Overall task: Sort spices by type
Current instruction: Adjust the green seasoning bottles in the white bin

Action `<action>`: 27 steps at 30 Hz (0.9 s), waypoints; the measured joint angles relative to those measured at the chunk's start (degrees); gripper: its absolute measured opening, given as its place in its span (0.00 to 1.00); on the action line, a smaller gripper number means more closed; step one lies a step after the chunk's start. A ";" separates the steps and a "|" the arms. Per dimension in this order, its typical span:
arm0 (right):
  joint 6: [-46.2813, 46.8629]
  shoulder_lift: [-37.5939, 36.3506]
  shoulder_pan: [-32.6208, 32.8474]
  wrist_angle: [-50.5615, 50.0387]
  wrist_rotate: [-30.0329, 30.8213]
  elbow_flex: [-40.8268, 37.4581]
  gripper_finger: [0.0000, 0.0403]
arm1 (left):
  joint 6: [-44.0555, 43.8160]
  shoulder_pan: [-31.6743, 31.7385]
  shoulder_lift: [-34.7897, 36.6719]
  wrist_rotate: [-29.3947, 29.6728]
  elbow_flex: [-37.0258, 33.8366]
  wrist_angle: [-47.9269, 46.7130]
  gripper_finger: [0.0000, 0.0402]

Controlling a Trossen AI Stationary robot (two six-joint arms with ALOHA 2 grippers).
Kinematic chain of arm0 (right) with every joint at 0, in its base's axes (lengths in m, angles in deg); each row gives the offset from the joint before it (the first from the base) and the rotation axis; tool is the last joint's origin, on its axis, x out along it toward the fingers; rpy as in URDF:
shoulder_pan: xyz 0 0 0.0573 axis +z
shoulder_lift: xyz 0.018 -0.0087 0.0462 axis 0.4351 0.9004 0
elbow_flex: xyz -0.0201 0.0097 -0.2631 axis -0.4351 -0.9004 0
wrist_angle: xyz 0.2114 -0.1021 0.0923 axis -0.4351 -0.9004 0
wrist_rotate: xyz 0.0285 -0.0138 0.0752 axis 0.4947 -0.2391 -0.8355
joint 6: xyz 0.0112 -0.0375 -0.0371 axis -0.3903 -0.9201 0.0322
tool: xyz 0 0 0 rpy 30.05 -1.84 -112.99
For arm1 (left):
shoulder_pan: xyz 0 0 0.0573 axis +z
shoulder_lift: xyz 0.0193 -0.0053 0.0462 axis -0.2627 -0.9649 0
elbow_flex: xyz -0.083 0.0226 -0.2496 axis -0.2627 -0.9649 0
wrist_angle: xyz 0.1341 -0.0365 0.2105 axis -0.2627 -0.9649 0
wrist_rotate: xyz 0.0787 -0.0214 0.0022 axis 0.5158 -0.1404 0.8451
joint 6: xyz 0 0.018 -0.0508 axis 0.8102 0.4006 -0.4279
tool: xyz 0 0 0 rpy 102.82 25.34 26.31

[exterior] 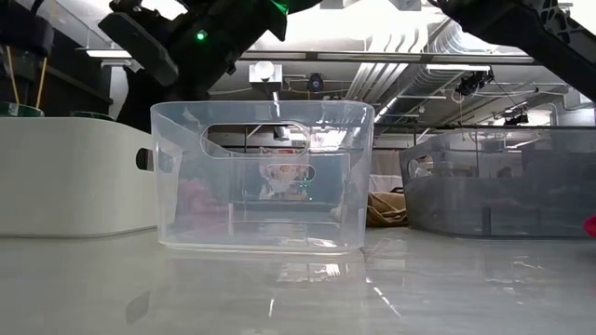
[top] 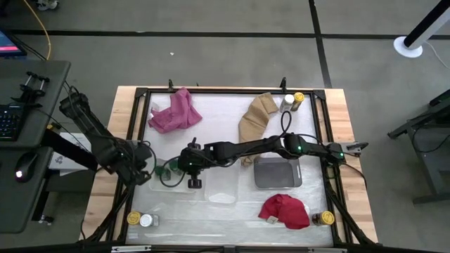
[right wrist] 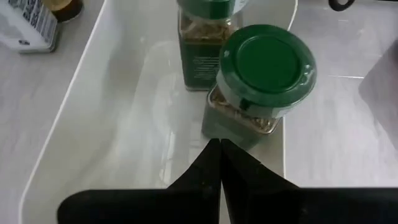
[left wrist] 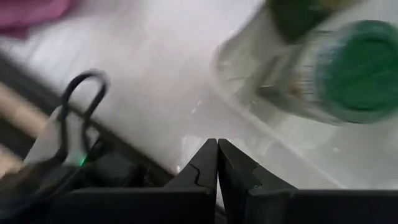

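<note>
Two green-lidded spice jars (right wrist: 267,74) (right wrist: 208,31) stand upright on the floor of a white tray (right wrist: 93,93), left of the table's middle (top: 164,167). My right gripper (right wrist: 219,144) reaches across the table from the right. It is shut, and its tips hang over the tray just in front of the nearer jar. My left gripper (left wrist: 217,148) is shut too and stands beside the tray's left end (top: 144,174), with a green-lidded jar (left wrist: 364,68) ahead of it. Both views show a gap between fingertips and jars.
A clear tray (exterior: 261,177) and a grey tray (top: 276,171) stand right of the white one. Pink (top: 174,111), tan (top: 256,116) and red (top: 285,211) cloths lie around. Other jars stand at the far right (top: 294,100), near left (top: 139,219) and near right (top: 327,218).
</note>
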 joint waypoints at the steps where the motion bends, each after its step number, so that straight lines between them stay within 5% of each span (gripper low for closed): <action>1: 0.64 0.25 -0.06 0.41 0.11 0.00 0.00 | -1.44 0.04 0.35 -0.26 0.00 -0.95 0.00; 16: 3.35 2.87 -0.76 8.09 -1.24 0.00 0.00 | -4.78 -0.01 1.28 -6.18 0.35 1.32 0.00; 27: -0.84 -0.06 -1.81 -2.29 -1.34 0.02 0.00 | -2.33 -0.01 2.09 -3.84 6.49 0.75 0.00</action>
